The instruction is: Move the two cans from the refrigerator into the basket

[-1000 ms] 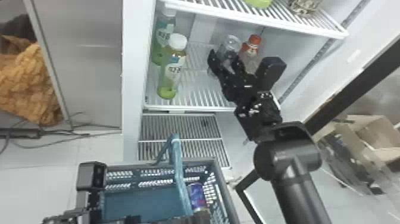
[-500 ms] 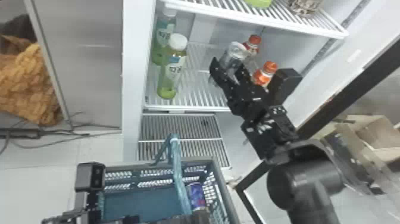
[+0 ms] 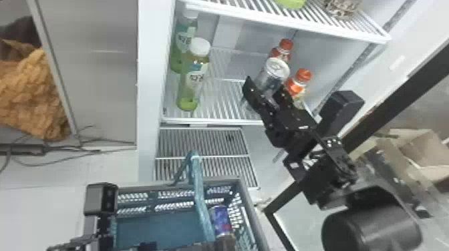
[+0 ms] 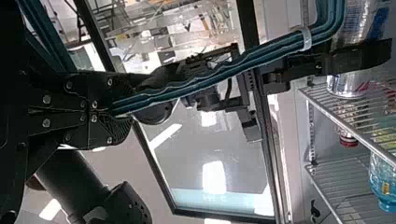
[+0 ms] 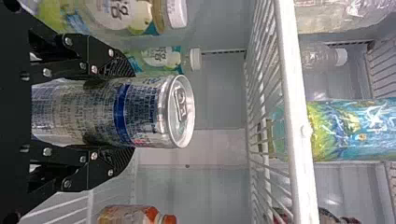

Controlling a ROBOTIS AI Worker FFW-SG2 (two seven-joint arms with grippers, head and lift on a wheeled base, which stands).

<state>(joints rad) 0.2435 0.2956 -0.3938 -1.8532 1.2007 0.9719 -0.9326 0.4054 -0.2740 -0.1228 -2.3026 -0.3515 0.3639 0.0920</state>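
In the head view, my right gripper (image 3: 267, 91) holds a silver can (image 3: 272, 75) above the middle refrigerator shelf. The right wrist view has the right gripper (image 5: 123, 112) shut on both sides of the silver-blue can (image 5: 140, 112), top end free. My left gripper (image 3: 207, 246) is at the head view's bottom edge, by the basket (image 3: 247, 210). In the left wrist view, the left gripper (image 4: 109, 112) is shut on the blue basket handle (image 4: 196, 84). A blue can (image 3: 219, 220) is inside the basket at its right side.
Green bottles (image 3: 193, 80) stand at the shelf's left. Orange-capped bottles (image 3: 295, 85) are close beside the held can on the right. An upper shelf (image 3: 334, 28) spans above. The dark-framed door (image 3: 377, 103) and cardboard boxes (image 3: 424, 150) are at right.
My right gripper and the silver can have moved right and toward the robot, uncovering a second orange-capped bottle. The left arm and basket have kept still.
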